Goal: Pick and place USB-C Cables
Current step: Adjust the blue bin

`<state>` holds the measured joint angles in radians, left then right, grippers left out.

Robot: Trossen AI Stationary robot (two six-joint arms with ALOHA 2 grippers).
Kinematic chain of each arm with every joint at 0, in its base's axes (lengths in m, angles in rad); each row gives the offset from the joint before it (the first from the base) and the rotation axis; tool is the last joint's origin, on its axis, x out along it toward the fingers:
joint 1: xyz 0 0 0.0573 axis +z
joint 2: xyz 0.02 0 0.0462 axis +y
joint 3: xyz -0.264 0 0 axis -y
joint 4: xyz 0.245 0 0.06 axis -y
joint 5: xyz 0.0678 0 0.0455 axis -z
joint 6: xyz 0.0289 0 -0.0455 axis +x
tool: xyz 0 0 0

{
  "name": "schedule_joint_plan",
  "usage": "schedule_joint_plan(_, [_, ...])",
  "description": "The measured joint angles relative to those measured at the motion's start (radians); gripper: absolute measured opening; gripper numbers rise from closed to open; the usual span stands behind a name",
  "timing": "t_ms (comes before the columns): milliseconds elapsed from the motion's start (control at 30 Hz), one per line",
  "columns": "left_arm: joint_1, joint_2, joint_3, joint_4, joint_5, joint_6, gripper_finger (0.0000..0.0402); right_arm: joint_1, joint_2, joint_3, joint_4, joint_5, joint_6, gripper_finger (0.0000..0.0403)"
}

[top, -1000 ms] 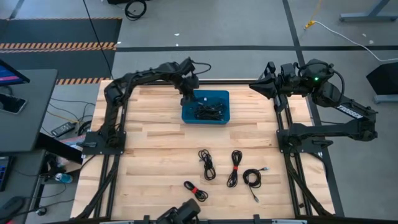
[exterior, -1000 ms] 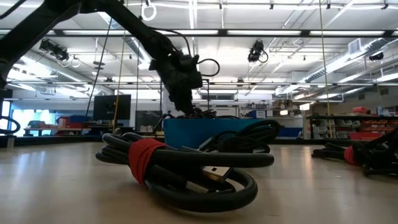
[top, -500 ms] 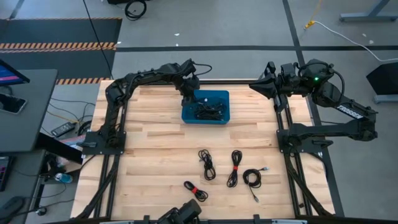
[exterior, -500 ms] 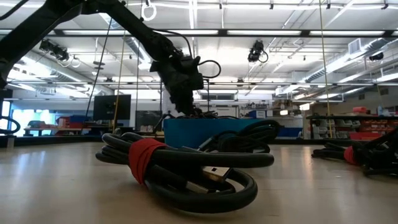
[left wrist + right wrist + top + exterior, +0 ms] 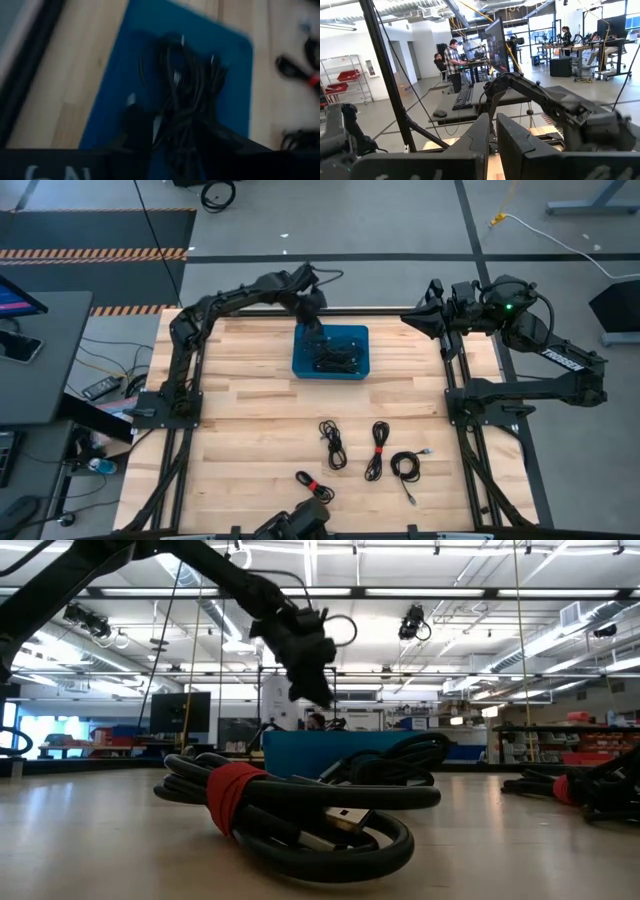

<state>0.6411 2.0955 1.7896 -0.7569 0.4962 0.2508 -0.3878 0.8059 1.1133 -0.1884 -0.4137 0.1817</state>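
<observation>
High view: the left gripper (image 5: 318, 330) is seen above the far left corner of the blue bin (image 5: 361, 370), where a tangled heap of USB-C cables (image 5: 333, 358) lies. Four more cable bundles are laid out on the tabletop (image 5: 250, 410) nearer the front: one (image 5: 332, 444) with its long axis running front to back, one with a red tie (image 5: 377, 450) likewise lengthwise, a round coil (image 5: 405, 465) with a loose end trailing forward, and a slanted one (image 5: 314, 485). The right gripper (image 5: 412, 317) is parked at the far right edge.

Low view: the left gripper (image 5: 318, 690) hangs clear above the bin's rim (image 5: 300, 752); nothing is seen between its fingers, though whether they are spread cannot be told. A red-tied bundle (image 5: 280, 808) lies crosswise in front.

Left wrist view: the heap (image 5: 187, 95) is seen in the bin below.

Right wrist view: the right fingers (image 5: 485, 135) are nearly pressed together, holding nothing.

The drop appears done. For the next pick, a bundle is best gripped across its long axis, near the tie.
</observation>
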Motion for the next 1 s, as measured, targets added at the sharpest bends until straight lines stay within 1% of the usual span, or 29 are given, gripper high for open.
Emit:
schedule_joint_plan(167, [-0.014, 0.0, 0.182, -0.129, -0.001, -0.064, 0.015, 0.0, 0.0, 0.0, -0.069, 0.005, -0.009, 0.0041])
schedule_joint_plan(267, [-0.038, -0.001, 0.306, -0.234, -0.001, -0.064, 0.015, 0.0, 0.001, 0.0, -0.146, 0.047, -0.009, 0.0036])
schedule_joint_plan(333, [-0.061, -0.001, 0.39, -0.308, 0.0, -0.065, 0.015, 0.0, 0.001, 0.0, -0.213, 0.103, -0.015, 0.0027])
schedule_joint_plan(433, [-0.104, -0.001, 0.502, -0.393, -0.001, -0.065, 0.0151, 0.0, 0.002, 0.0, -0.31, 0.228, -0.027, 0.0008])
schedule_joint_plan(500, [-0.139, -0.001, 0.566, -0.439, -0.003, -0.065, 0.0151, 0.0, 0.009, 0.0, -0.367, 0.301, -0.028, 0.0005])
schedule_joint_plan(533, [-0.158, -0.01, 0.57, -0.435, -0.004, -0.065, 0.0151, -0.001, 0.016, 0.0, -0.397, 0.332, -0.028, 0.0005])
schedule_joint_plan(600, [-0.194, -0.042, 0.541, -0.417, -0.016, -0.068, 0.0151, -0.003, 0.037, 0.0, -0.449, 0.371, -0.028, 0.0004])
schedule_joint_plan(667, [-0.237, -0.058, 0.539, -0.424, -0.065, -0.083, 0.0151, -0.007, 0.064, 0.0, -0.503, 0.373, -0.021, 0.0003])
schedule_joint_plan(700, [-0.257, -0.064, 0.539, -0.431, -0.104, -0.09, 0.0151, -0.007, 0.083, 0.0, -0.532, 0.37, -0.018, 0.0003])
schedule_joint_plan(833, [-0.35, -0.073, 0.539, -0.43, -0.303, -0.111, 0.0151, 0.009, 0.18, 0.0, -0.618, 0.361, -0.027, 0.0002])
schedule_joint_plan(933, [-0.414, -0.073, 0.538, -0.43, -0.44, -0.112, 0.0151, 0.014, 0.266, 0.0, -0.627, 0.334, -0.062, 0.0002])
schedule_joint_plan(1000, [-0.451, -0.073, 0.538, -0.435, -0.509, -0.116, 0.0151, 0.013, 0.329, 0.0, -0.595, 0.286, -0.088, 0.0002])
